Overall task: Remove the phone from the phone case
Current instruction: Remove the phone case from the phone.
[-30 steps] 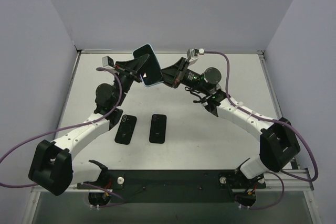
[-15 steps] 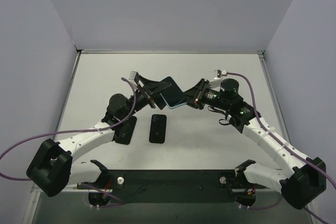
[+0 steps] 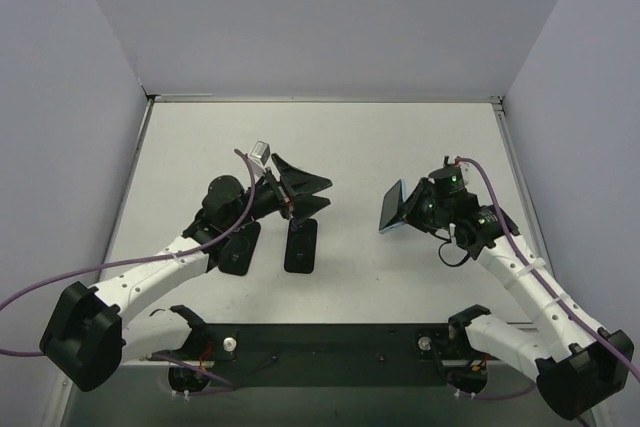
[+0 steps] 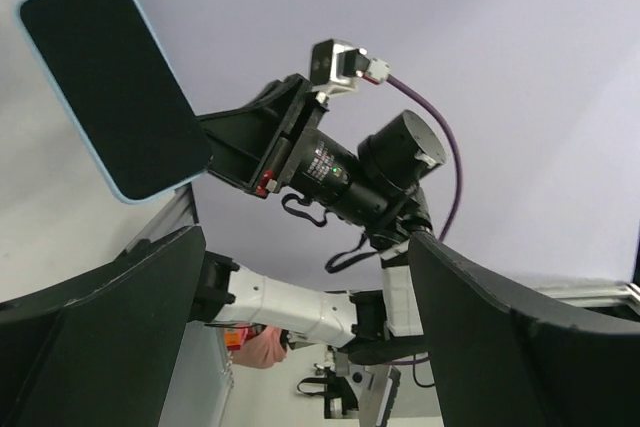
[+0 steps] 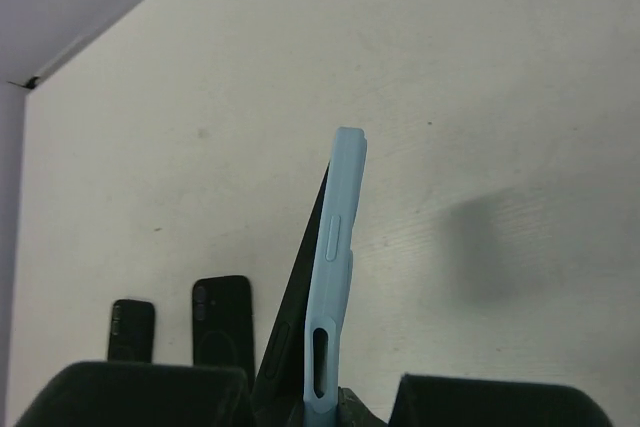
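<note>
Table (image 3: 420,137): white, matte.
Lying on it: black slab (image 3: 243,255), second black slab (image 3: 301,247) (phone-shaped, side by side, apart).

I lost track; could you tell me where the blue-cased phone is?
Top view, right of centre: the blue-cased phone is held by the right gripper, apart from the open left gripper.

Nothing there could really be read. The only lettering I spotted was on the black motor housing (image 4: 328,164) in the middle of the left wrist view. A band of tiny white print ran around it, too small and blurred for me to make out a single word or number.
</note>
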Controlling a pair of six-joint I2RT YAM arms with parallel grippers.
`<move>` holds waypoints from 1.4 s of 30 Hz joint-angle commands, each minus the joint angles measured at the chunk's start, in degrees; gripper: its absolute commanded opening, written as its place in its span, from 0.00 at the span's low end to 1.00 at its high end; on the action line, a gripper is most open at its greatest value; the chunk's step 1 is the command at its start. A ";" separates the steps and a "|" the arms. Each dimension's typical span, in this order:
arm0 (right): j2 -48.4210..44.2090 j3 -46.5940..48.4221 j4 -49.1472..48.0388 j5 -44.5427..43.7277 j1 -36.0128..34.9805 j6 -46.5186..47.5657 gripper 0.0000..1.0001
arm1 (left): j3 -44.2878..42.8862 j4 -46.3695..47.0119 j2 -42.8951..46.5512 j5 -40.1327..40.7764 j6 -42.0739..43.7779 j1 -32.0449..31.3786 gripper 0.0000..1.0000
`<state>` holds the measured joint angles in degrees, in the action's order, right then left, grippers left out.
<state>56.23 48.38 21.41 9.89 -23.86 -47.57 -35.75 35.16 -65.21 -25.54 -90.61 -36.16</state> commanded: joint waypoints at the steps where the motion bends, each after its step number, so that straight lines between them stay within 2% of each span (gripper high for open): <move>1: -1.38 -1.26 3.82 -15.41 -3.46 7.58 0.00 | -3.37 -12.91 0.96 0.14 8.60 0.13 0.94; 2: -1.30 -2.05 3.82 -20.82 -4.96 8.97 0.00 | -2.84 -12.66 0.96 0.57 8.61 0.13 0.94; 3: -0.86 -2.67 3.47 -23.40 -8.89 9.42 0.00 | -2.14 -12.40 0.96 0.67 8.52 0.13 0.94; 6: 1.77 -5.66 2.16 -28.51 -14.18 9.60 0.00 | -1.52 -12.39 1.22 1.02 8.52 0.13 0.94; 10: 5.46 -10.05 -0.49 -28.26 -16.65 6.62 0.06 | -1.43 -12.31 1.23 0.76 8.52 0.22 0.94; 14: 7.22 -13.31 -3.91 -26.85 -16.84 4.77 0.18 | -1.61 -13.45 1.14 0.76 9.39 0.30 0.94; 20: 13.37 -15.33 -7.07 -25.62 -16.92 2.84 0.23 | -0.20 -12.57 0.61 0.67 8.96 0.13 0.94; 34: 25.94 -21.13 -18.24 -20.35 -15.26 -0.50 0.21 | 1.47 -13.89 0.96 0.75 10.54 0.13 0.94; 42: 26.83 -21.31 -19.74 -18.59 -15.25 0.11 0.06 | 2.96 -13.89 -0.97 1.02 13.09 -0.57 0.94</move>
<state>75.42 32.03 7.97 -12.64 -39.92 -45.87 -33.08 20.23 -65.45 -25.28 -80.12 -36.25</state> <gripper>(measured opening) 0.090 0.942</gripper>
